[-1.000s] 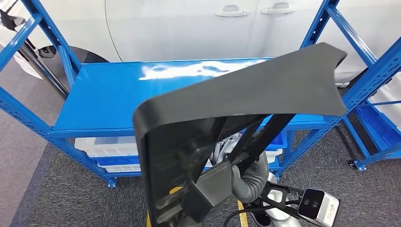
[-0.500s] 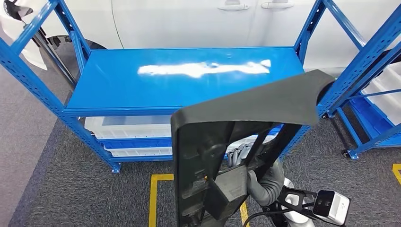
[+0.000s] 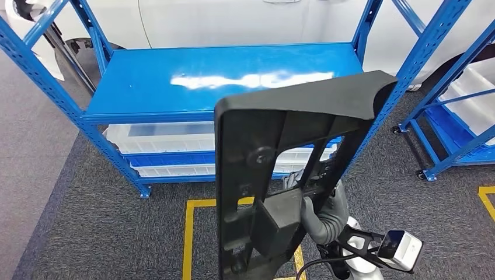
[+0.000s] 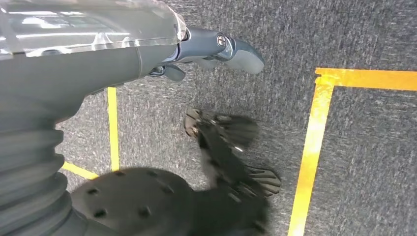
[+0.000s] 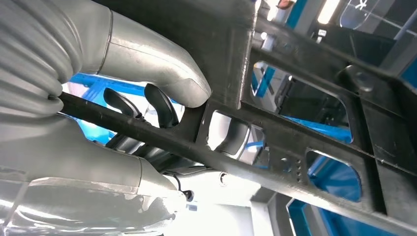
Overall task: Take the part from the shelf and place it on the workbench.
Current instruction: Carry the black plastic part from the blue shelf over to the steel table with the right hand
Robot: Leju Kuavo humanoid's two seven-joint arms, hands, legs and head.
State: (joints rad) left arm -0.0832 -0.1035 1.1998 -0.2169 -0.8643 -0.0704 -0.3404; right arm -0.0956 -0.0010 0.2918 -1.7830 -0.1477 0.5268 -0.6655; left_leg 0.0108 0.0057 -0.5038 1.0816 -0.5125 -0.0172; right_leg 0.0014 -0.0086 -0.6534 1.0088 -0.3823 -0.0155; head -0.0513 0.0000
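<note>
I hold a large black plastic part (image 3: 251,146), ribbed on its near side with a curved flange on top, upright in front of me. My right hand (image 3: 323,211) grips one of its lower bars from behind. Close up, the right hand (image 5: 152,69) has its thumb over a bar of the part (image 5: 314,142) and its dark fingers hooked under it. The blue workbench top (image 3: 175,81) lies ahead, bare and glossy. My left hand (image 4: 209,46) hangs over the carpet with nothing in it, fingers loosely apart.
White bins (image 3: 157,137) sit on the rack's lower shelves. A second blue rack (image 3: 461,111) with white bins stands at the right. A white car (image 3: 233,20) is behind the workbench. Yellow tape (image 3: 188,233) marks the grey carpet.
The whole view has shifted, so the camera moved: the rack now sits higher and more centred. The part sits slightly higher in view and stands more upright, still in my right hand.
</note>
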